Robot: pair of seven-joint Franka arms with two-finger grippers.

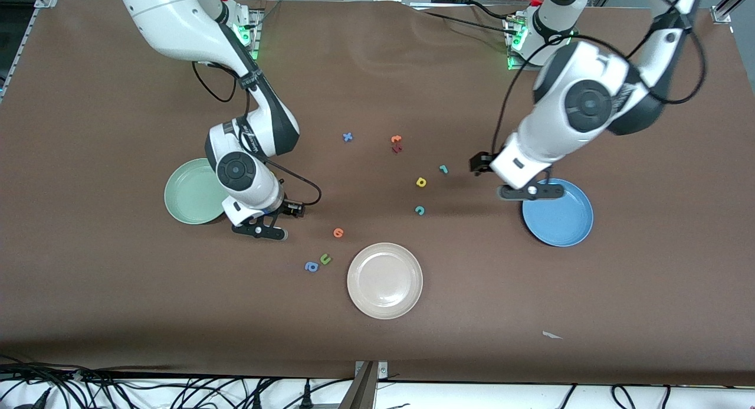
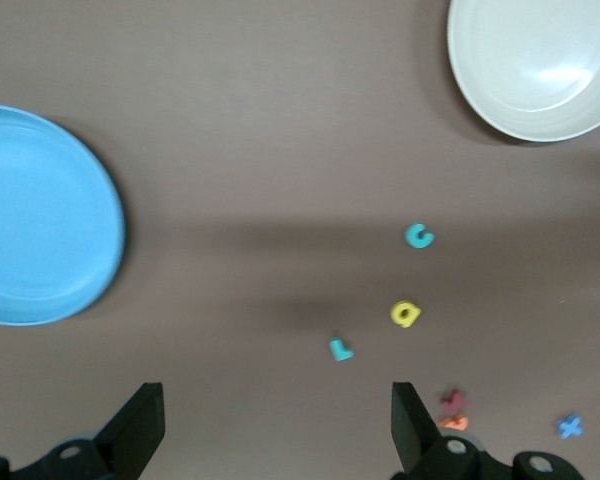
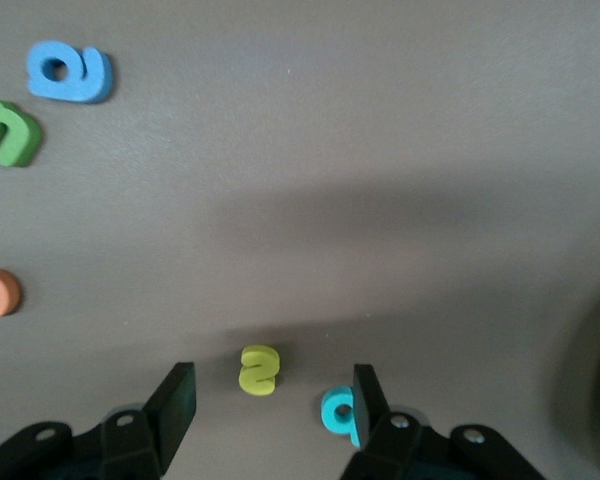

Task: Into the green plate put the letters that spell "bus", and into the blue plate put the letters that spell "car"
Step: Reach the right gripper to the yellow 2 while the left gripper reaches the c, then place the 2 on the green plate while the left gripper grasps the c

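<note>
My right gripper (image 3: pixel 270 405) (image 1: pixel 259 231) is low over the table beside the green plate (image 1: pixel 191 193). It is open, with the yellow "s" (image 3: pixel 259 369) lying free between its fingers. The teal "b" (image 3: pixel 338 412) lies against the inside of one finger, partly hidden by it. Both letters are hidden in the front view. My left gripper (image 2: pixel 277 430) (image 1: pixel 531 192) hangs open and empty over bare table beside the blue plate (image 1: pixel 560 220) (image 2: pixel 40 215). The teal "r" (image 2: pixel 340 349) (image 1: pixel 443 169), yellow "a" (image 2: pixel 405 314) (image 1: pixel 420 182) and teal "c" (image 2: pixel 419 236) (image 1: pixel 419 210) lie mid-table.
A beige plate (image 1: pixel 384 280) stands nearer the front camera. Beside it lie a green "u" (image 1: pixel 325 258), a blue "a" (image 1: pixel 311 267) and an orange letter (image 1: pixel 338 232). A blue "x" (image 1: pixel 347 137) and orange and red letters (image 1: pixel 396 143) lie nearer the robots.
</note>
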